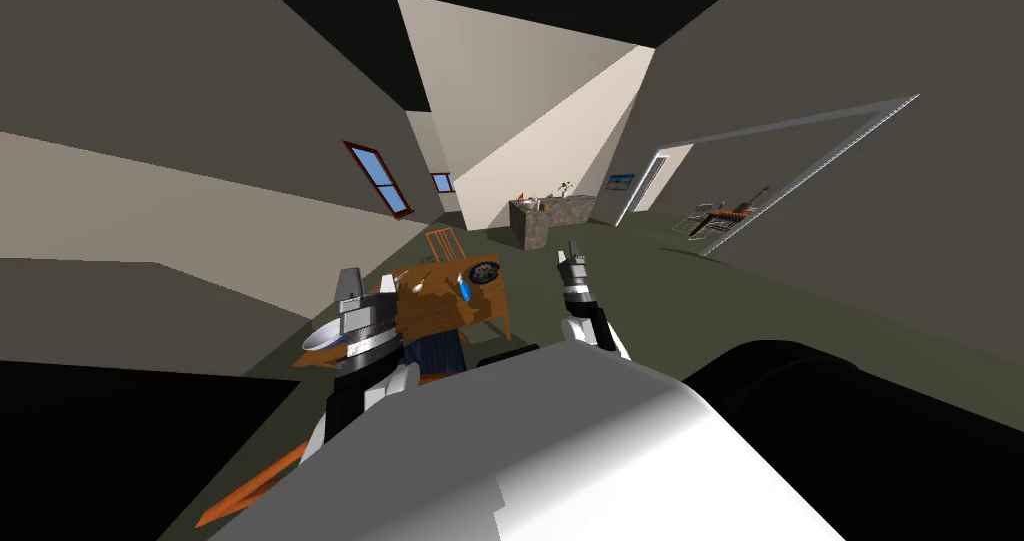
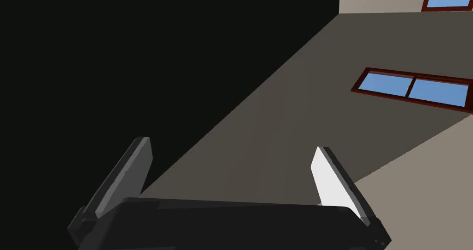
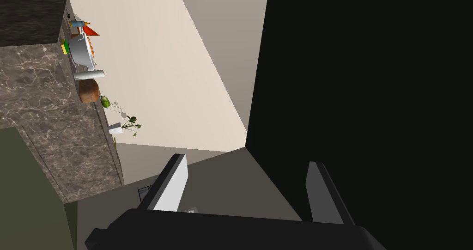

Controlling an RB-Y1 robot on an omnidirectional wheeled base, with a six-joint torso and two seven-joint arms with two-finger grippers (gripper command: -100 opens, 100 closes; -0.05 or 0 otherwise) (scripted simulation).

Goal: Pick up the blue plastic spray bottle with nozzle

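The spray bottle (image 1: 464,289) on the wooden table (image 1: 435,313) shows as a thin blue sliver, its nozzle too small to tell. The left arm (image 1: 372,317) hides part of that table, and the pale bits (image 1: 420,283) beside the bottle are too small to name. The stone table (image 3: 37,99) is cut off at the right wrist picture's edge.

We count two end effectors, each with two fingers (image 2: 330,182): the left end effector (image 1: 348,283) at eleven o'clock from us, the right end effector (image 1: 572,258) at one o'clock. Two counters: a wooden counter (image 1: 430,310) at twelve o'clock, a stone counter (image 1: 540,227) beyond it. On the wooden one, one blue spray bottle (image 1: 464,287) and one silver bowl (image 1: 325,340). More than one chair (image 1: 443,243). Two windows at eleven o'clock: a near window (image 1: 380,177), a far window (image 1: 443,182).
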